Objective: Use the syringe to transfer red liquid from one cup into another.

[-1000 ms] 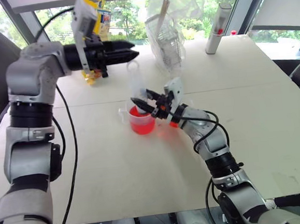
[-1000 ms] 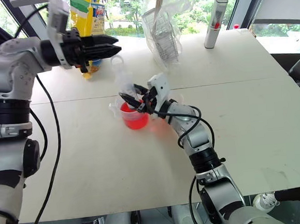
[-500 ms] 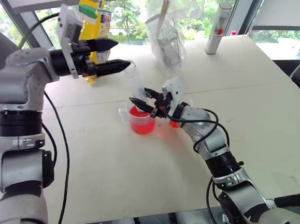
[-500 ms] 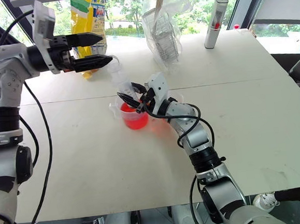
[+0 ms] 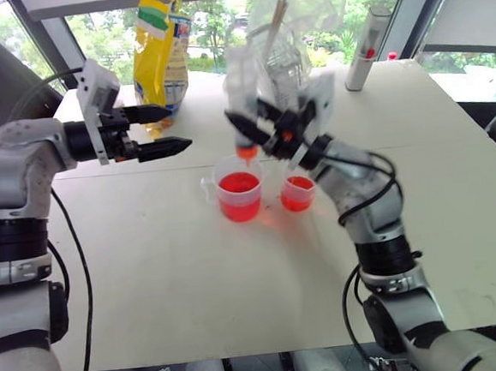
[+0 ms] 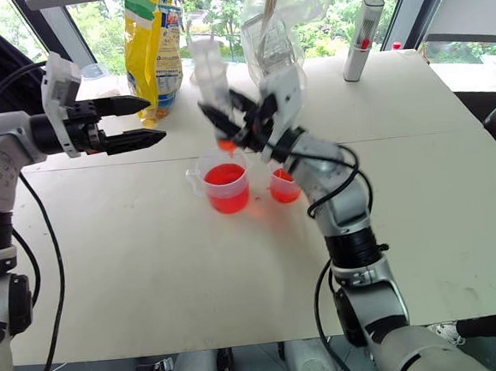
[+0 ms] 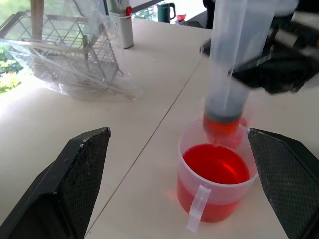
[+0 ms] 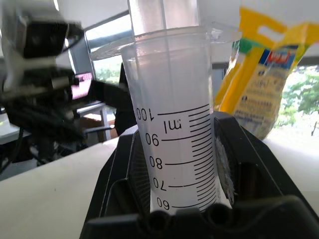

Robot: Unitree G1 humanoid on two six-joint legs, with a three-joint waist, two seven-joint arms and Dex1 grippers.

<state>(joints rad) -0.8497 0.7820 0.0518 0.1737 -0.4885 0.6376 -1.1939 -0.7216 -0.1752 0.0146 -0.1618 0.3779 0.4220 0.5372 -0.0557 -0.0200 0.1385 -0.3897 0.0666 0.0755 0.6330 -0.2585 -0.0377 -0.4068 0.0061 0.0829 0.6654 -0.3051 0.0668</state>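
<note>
Right gripper (image 5: 265, 126) is clamped on the syringe (image 5: 241, 100), holding it upright above the handled cup (image 5: 238, 197), reddish tip down and just over the rim, not in the liquid. Barrel looks clear and empty in the right wrist view, graduation marks readable; plunger state hard to tell. The syringe's stained tip hangs directly over the red liquid (image 7: 216, 164) in the left wrist view.

Left gripper (image 5: 158, 131) is off to the left of the cups, fingers spread wide with nothing between them, pointing across the table toward the syringe. It touches nothing.

Handled cup sits near the middle of the table (image 5: 196, 284), about half full of red liquid, handle facing the left edge. The smaller cup (image 5: 297, 193) stands just beside it on the right-edge side, apart from it by a small gap, with a shallower layer of red liquid inside. Both upright.

Toward the far edge: a yellow bag (image 5: 161, 50) stands upright near the far left corner, a clear plastic bag holding a wire basket (image 5: 287, 45) sits around the middle of the far edge, and a grey cylinder with a red mark (image 5: 366, 49) stands further toward the far right corner. All well apart from the cups.
</note>
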